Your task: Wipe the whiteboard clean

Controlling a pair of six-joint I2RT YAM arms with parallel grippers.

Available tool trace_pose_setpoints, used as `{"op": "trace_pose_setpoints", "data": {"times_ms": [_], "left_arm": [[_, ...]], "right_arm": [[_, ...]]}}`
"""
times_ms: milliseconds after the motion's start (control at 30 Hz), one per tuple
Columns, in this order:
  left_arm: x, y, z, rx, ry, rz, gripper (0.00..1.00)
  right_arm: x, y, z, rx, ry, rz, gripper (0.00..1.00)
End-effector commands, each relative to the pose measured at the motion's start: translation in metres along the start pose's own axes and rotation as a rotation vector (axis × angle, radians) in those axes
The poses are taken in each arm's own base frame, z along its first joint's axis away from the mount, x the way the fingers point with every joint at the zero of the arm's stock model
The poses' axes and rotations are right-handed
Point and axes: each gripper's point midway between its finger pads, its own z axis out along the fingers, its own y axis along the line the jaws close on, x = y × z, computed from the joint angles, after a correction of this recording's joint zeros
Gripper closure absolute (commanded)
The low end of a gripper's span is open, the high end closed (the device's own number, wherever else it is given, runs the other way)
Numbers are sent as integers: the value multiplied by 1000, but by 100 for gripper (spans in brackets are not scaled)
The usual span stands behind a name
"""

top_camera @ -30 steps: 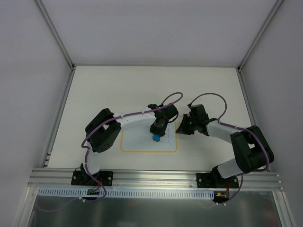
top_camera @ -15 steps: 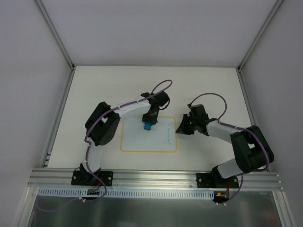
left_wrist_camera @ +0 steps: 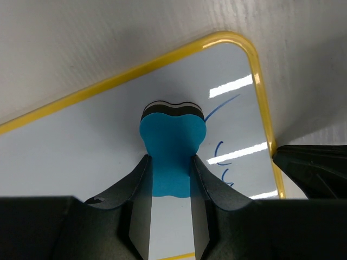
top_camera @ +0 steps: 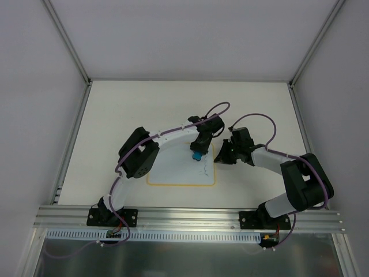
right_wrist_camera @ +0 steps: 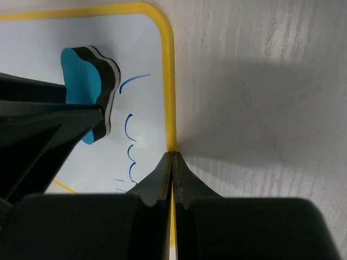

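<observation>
The whiteboard (top_camera: 173, 173), white with a thin yellow border, lies flat on the table. Blue marker squiggles (top_camera: 204, 167) run along its right side. My left gripper (top_camera: 196, 153) is shut on a blue eraser (left_wrist_camera: 172, 138) and presses it on the board near the top right corner, just left of the squiggles (left_wrist_camera: 225, 154). My right gripper (top_camera: 221, 154) is shut, and its tips (right_wrist_camera: 172, 157) rest on the board's yellow right border (right_wrist_camera: 170, 81). The right wrist view also shows the eraser (right_wrist_camera: 87, 76) and the squiggles (right_wrist_camera: 130, 127).
The pale table (top_camera: 115, 115) is walled by white panels at the back and sides. An aluminium rail (top_camera: 190, 216) runs along the near edge with both arm bases. The two grippers are a few centimetres apart at the board's right edge.
My left gripper carried the eraser up and left across the board, then back right to the top right corner. The right gripper has not moved.
</observation>
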Motion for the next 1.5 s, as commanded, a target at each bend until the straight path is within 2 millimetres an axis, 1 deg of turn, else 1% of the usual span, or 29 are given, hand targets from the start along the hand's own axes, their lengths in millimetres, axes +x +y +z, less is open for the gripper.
{"op": "trace_pose_setpoints", "data": {"times_ms": [0, 33, 67, 100, 133, 167, 200, 233, 267, 300, 333, 367, 400, 433, 567, 600, 633, 700, 733, 767, 833, 867, 1033, 1133, 1200, 1267, 1300, 1433, 1467], "left_arm": [[41, -22, 5, 67, 122, 0, 100], [59, -19, 8, 54, 160, 1, 100], [68, -17, 7, 44, 174, -8, 100], [72, -15, 0, 40, 170, -30, 100], [91, -6, 2, 15, 209, -32, 100], [99, -2, 1, 4, 220, -42, 100], [98, 4, -8, -10, 197, -62, 100], [112, 16, -7, -46, 214, -61, 100], [116, 24, -9, -68, 211, -67, 100], [113, 31, -16, -72, 191, -88, 100], [121, 42, -15, -97, 203, -106, 100], [122, 50, -15, -112, 203, -120, 100], [116, 60, -17, -121, 190, -149, 100], [117, 68, -17, -140, 189, -157, 100], [96, 83, -17, -171, 142, -165, 100], [94, 81, -14, -168, 144, -147, 100], [84, 70, -16, -143, 123, -133, 100], [80, 54, -13, -126, 119, -77, 100], [73, 41, -16, -102, 99, -46, 100], [79, 19, -19, -56, 109, -5, 100], [87, -3, -16, -14, 133, 20, 100], [97, -16, -17, 4, 147, 53, 100], [136, -45, -19, 44, 216, 82, 100], [151, -63, -25, 66, 232, 99, 100], [156, -72, -24, 75, 237, 109, 100], [153, -78, -24, 83, 229, 120, 100], [150, -76, -22, 72, 220, 121, 100], [125, -63, -21, 66, 187, 69, 100], [114, -53, -20, 59, 179, 42, 100]], "right_arm": [[27, -40, 1, 159, 71, 15, 100], [27, -40, 1, 159, 69, 14, 100], [27, -40, 1, 159, 69, 14, 100], [27, -40, 0, 161, 69, 16, 100], [27, -40, 1, 161, 72, 15, 100], [27, -40, 1, 159, 73, 14, 99], [27, -40, 1, 160, 72, 15, 100], [27, -40, 1, 158, 73, 15, 100], [27, -40, 1, 158, 75, 16, 100], [27, -40, 1, 159, 75, 14, 100], [26, -40, 1, 158, 73, 17, 100], [27, -39, 1, 155, 74, 12, 100], [27, -39, 1, 155, 74, 12, 100], [27, -39, 1, 156, 73, 11, 100], [26, -39, 1, 154, 71, 11, 100], [26, -39, 1, 155, 72, 12, 100], [26, -40, 1, 158, 70, 13, 100], [26, -38, 0, 156, 68, 9, 100], [25, -38, 0, 156, 64, 10, 100], [25, -38, 0, 156, 64, 10, 100], [24, -38, -1, 153, 62, 11, 100], [24, -38, -1, 153, 62, 10, 100], [22, -38, -2, 148, 60, 18, 100], [20, -41, -2, 154, 60, 25, 100], [20, -42, 0, 158, 62, 26, 100], [20, -42, 1, 157, 66, 28, 100], [22, -43, 1, 159, 72, 29, 100], [23, -44, 2, 156, 75, 31, 100], [23, -43, 2, 154, 75, 29, 100]]}}
